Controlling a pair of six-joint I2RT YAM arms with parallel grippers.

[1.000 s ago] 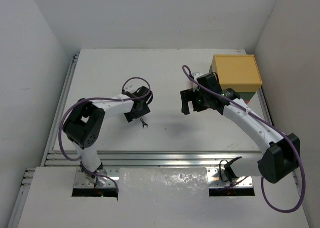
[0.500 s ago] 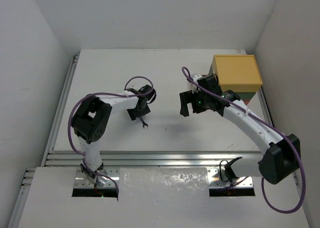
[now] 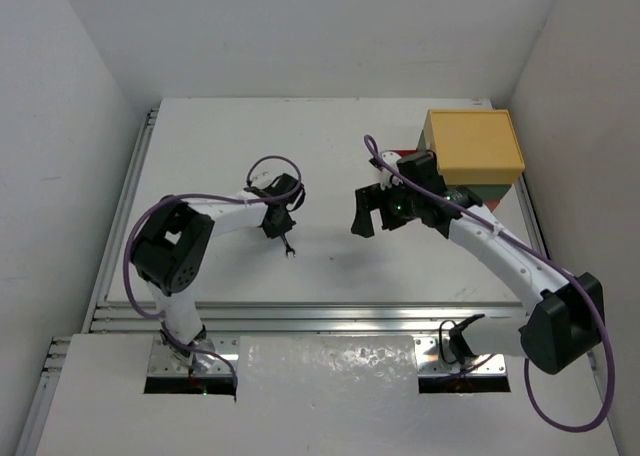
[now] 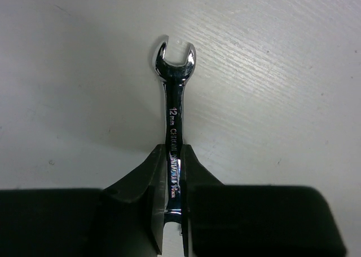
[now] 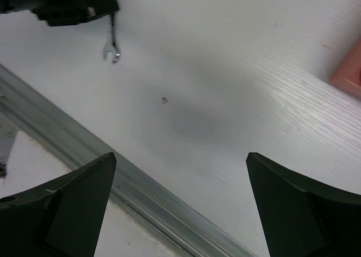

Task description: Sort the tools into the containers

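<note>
**wrench pinched by its shank, trays waiting across the table**

the left gripper (image 4: pixel 172 153) had its jaws pressed together on the wrench (image 4: pixel 174 93), pinching the flat shank from both sides. the grip sat at the lower half of the shank, likely so that the narrow, parallel faces gave the black pads something square to bear on. that left the forked open end sticking out ahead of the fingers. the wrench was polished chrome, mirror-bright, with stamped lettering down its length and a u-shaped mouth at the tip. the pictures did not settle whether its head rested on the table (image 3: pixel 200 146) or hung just above it. the table was white, with a fine wood-grain ribbing and a matte finish.

the right gripper (image 5: pixel 180 158) hung with its jaws spread wide and nothing between them. it was tilted toward the middle of the table, moving in toward the other arm's work. its fingers were blunt, dark, wedge-shaped plastic.

the stacked trays stood at the far right, well apart from the wrench. the yellow tray (image 3: pixel 473 144) sat on top, boxy and flat-sided, and a dark green tray (image 3: pixel 497 189) showed as a thin band beneath it. a corner of the red-orange tray (image 5: pixel 347 76) peeked out at the bottom. the carry would have to cross part of the table's width. a ribbed aluminium rail (image 5: pixel 141 189) ran along the near edge.
</note>
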